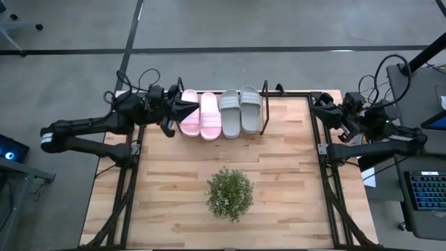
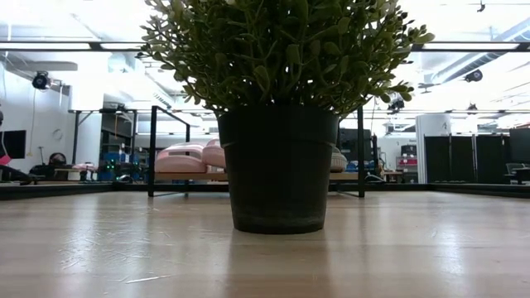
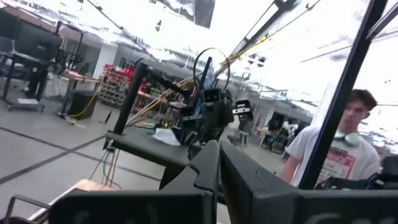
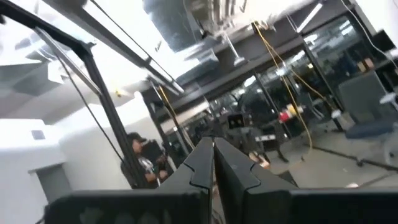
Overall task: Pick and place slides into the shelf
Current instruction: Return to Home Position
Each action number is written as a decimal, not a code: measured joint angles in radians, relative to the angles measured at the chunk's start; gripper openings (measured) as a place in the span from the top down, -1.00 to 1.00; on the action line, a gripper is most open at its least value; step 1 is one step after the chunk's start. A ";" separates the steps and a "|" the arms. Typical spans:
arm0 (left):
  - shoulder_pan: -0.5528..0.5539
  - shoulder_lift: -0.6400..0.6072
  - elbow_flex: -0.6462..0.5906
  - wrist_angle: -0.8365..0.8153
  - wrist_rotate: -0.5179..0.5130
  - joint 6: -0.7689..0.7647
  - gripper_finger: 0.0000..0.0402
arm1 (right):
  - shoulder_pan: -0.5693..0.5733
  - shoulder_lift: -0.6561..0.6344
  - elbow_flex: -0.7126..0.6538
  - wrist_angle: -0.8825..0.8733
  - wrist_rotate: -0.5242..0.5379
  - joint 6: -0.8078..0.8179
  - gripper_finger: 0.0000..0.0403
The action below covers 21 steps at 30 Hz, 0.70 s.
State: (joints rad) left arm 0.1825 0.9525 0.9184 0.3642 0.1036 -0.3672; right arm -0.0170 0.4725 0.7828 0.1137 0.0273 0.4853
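High view: four slides [image 1: 209, 115] stood on the shelf [image 1: 265, 104], job seemingly done. Left fingers [image 3: 200, 171] and right fingers [image 4: 200, 163] were together, empty, still moving.

The right gripper [image 4: 213, 147] points up and out into a big room. Its two dark fingers [image 4: 231, 165] are pressed flat together. Just beyond the tips sits a small dark box [image 4: 235, 121], too far off to make out. To one side of the fingers a person [image 4: 140, 155] with dark hair stands behind a slanted black bar [image 4: 102, 106]. On the other side a yellow cable [image 4: 283, 71] hangs down, and farther that way there is a grey chair [image 4: 372, 106]. High above the gripper run shiny ceiling pipes [image 4: 214, 15].
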 joint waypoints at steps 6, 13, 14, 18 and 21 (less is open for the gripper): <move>0.000 -0.043 -0.089 0.106 0.022 -0.022 1.00 | 0.000 -0.062 -0.150 0.181 0.004 0.005 0.96; 0.001 -0.109 -0.169 0.185 0.023 -0.043 1.00 | 0.000 -0.153 -0.276 0.244 0.037 0.029 0.96; 0.001 -0.122 -0.185 0.201 0.022 -0.046 1.00 | 0.000 -0.171 -0.290 0.245 0.044 0.029 0.96; 0.001 -0.168 -0.245 0.219 0.014 -0.059 1.00 | 0.000 -0.248 -0.340 0.246 0.067 0.027 0.96; 0.001 -0.191 -0.303 0.295 0.004 -0.082 1.00 | 0.000 -0.302 -0.371 0.244 0.081 0.029 0.96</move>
State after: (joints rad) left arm 0.1833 0.7617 0.6154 0.6591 0.1078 -0.4491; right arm -0.0174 0.1708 0.4115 0.3578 0.1079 0.5138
